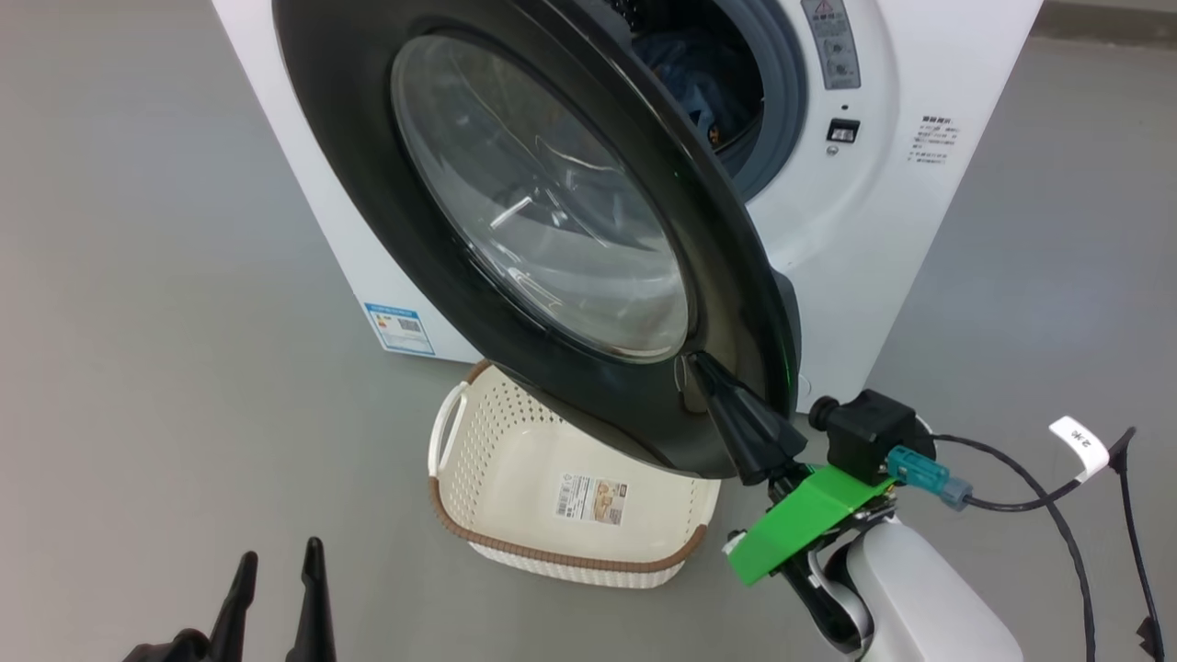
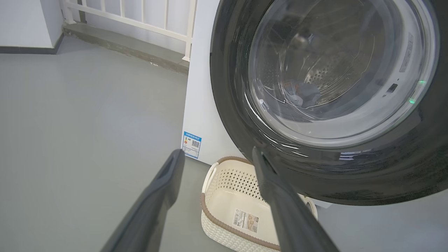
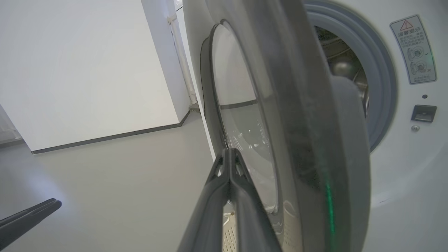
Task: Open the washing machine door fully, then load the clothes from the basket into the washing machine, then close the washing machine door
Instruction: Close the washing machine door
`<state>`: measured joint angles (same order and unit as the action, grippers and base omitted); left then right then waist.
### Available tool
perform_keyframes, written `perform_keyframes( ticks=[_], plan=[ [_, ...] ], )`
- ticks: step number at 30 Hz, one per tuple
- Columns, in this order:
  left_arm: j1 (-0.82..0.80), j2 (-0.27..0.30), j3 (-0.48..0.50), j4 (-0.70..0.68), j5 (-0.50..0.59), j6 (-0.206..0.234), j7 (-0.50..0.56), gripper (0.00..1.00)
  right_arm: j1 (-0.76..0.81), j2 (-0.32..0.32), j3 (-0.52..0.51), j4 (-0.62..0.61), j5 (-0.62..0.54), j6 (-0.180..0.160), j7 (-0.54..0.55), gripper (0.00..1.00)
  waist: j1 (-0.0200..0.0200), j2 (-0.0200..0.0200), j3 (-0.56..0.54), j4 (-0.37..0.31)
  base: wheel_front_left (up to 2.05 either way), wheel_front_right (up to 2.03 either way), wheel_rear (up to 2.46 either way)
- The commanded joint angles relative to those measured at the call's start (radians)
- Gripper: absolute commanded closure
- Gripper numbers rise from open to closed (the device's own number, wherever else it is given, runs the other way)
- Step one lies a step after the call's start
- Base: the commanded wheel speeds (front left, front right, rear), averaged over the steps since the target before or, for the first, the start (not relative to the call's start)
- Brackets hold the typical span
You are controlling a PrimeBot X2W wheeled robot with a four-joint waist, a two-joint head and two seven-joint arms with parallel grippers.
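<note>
The washing machine (image 1: pixel 864 230) stands with its door (image 1: pixel 542 211) swung partly out, the black rim toward me. My right gripper (image 1: pixel 699 363) is shut and holds nothing; its tips rest on the door's outer face near the lower edge of the glass, as the right wrist view (image 3: pixel 229 154) also shows. Blue clothes (image 1: pixel 699 83) lie inside the drum. Below the door, the cream basket (image 1: pixel 552 556) sits on the floor with nothing in it but its label. My left gripper (image 1: pixel 280 552) is open, low at the left, apart from the basket (image 2: pixel 227 196).
A black cable with a white tag (image 1: pixel 1076 441) loops by my right wrist. The machine's blue energy label (image 1: pixel 400 328) is low on its front. A white railing (image 2: pixel 140 17) lines the far wall. Grey floor lies open to the left.
</note>
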<state>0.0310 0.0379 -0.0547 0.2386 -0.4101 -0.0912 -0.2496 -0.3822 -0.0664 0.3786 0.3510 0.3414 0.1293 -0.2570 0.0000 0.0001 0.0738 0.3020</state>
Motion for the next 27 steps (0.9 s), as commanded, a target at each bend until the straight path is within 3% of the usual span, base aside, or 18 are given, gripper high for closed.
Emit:
perform_keyframes(
  ticks=[1,27],
  plan=[
    [-0.038,0.012,0.037,-0.027,-0.006,0.005,-0.012,0.00,-0.041,0.016,0.011,-0.025,-0.023,0.001,-0.005,1.00,0.0000,-0.0001,0.021,-0.002,0.00,0.00,0.00],
    [-0.124,0.012,0.027,-0.047,-0.064,0.003,-0.012,0.00,-0.168,-0.008,-0.083,-0.054,-0.073,0.001,-0.005,1.00,0.0000,-0.0001,0.184,-0.014,0.00,0.00,0.00]
  ],
)
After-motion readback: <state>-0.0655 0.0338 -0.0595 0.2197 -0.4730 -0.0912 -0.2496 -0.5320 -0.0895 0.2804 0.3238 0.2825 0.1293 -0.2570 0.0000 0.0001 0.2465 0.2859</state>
